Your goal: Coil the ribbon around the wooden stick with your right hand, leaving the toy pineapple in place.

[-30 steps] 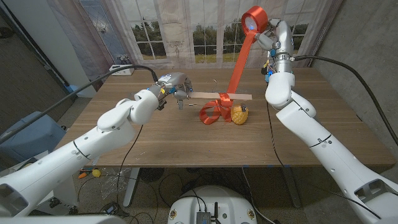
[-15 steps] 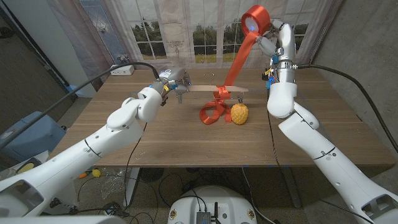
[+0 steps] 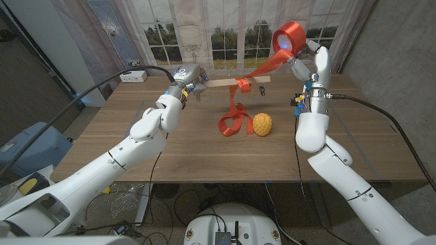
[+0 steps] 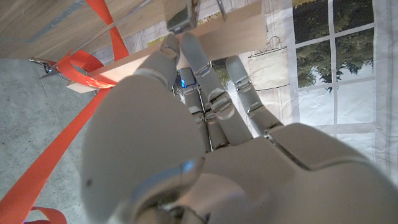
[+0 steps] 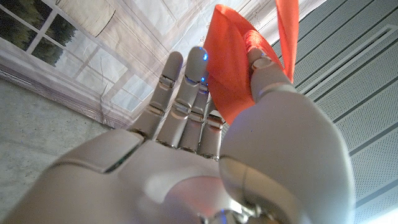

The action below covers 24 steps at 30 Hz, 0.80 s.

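My left hand (image 3: 189,76) grips one end of the wooden stick (image 3: 221,82) and holds it level above the far side of the table (image 3: 170,156). The red ribbon (image 3: 242,85) is wound round the stick near its other end, and a loose loop (image 3: 231,124) hangs down onto the table. From the stick a taut strand runs up to the red ribbon roll (image 3: 289,35), which my raised right hand (image 3: 304,53) holds. The yellow toy pineapple (image 3: 262,124) lies on the table beside the loop. In the left wrist view my left hand (image 4: 186,124) holds the stick (image 4: 217,40) with ribbon (image 4: 74,62) on it. My right hand (image 5: 205,149) pinches the roll (image 5: 233,74).
A white box (image 3: 133,76) sits at the table's back left corner. Curtains and a window (image 3: 225,34) stand behind the table. Small blue and yellow items (image 3: 300,101) are fixed to my right arm at the back right.
My left hand has raised the stick and carried it farther back. My right hand has moved the roll right at the same height, so the strand now runs flatter. The pineapple has stayed put.
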Tool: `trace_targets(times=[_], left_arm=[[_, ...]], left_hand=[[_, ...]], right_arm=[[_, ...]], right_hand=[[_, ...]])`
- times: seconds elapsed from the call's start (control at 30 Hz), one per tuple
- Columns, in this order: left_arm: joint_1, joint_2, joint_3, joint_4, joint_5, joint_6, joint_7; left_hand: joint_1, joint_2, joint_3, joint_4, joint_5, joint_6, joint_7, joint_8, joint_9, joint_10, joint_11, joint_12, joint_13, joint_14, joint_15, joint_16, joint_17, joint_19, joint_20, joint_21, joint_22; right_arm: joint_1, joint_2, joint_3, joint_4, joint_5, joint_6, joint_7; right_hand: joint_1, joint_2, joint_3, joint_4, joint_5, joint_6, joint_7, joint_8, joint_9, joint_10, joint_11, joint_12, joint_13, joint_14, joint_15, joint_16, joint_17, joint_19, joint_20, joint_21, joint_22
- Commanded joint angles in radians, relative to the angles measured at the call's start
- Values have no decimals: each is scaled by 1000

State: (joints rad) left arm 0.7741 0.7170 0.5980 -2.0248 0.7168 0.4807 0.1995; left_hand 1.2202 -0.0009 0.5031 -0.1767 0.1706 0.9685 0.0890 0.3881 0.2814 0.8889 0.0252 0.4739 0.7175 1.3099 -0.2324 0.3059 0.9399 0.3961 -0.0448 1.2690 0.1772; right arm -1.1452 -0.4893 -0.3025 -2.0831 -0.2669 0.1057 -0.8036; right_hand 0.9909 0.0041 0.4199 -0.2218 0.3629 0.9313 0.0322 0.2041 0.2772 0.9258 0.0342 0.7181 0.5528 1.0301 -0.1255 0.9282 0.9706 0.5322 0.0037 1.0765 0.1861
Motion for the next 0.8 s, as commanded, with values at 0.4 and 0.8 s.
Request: trace_targets(times=[0.4, 0.8], left_arm=[[-44, -85, 30, 26, 54, 32, 149], [-54, -90, 39, -14, 109, 38, 162]], left_hand=[[114, 125, 17, 13, 12, 57, -47, 2, 64, 101, -80, -2, 0, 15, 2, -7, 1, 5, -51, 9, 0], [112, 122, 18, 13, 13, 59, -48, 1, 62, 103, -83, -4, 4, 22, 2, -7, 4, 7, -52, 11, 0]], right_arm=[[-183, 96, 46, 132, 92, 261, -14], [-201, 152, 48, 233, 144, 327, -2]], right_hand=[[52, 53, 54, 47, 3, 247, 7, 5, 18, 196, -38, 5, 4, -35, -56, 6, 3, -2, -2, 12, 0], [57, 54, 51, 46, 3, 247, 9, 3, 18, 196, -35, 5, 5, -39, -53, 11, 3, -4, -1, 18, -1]])
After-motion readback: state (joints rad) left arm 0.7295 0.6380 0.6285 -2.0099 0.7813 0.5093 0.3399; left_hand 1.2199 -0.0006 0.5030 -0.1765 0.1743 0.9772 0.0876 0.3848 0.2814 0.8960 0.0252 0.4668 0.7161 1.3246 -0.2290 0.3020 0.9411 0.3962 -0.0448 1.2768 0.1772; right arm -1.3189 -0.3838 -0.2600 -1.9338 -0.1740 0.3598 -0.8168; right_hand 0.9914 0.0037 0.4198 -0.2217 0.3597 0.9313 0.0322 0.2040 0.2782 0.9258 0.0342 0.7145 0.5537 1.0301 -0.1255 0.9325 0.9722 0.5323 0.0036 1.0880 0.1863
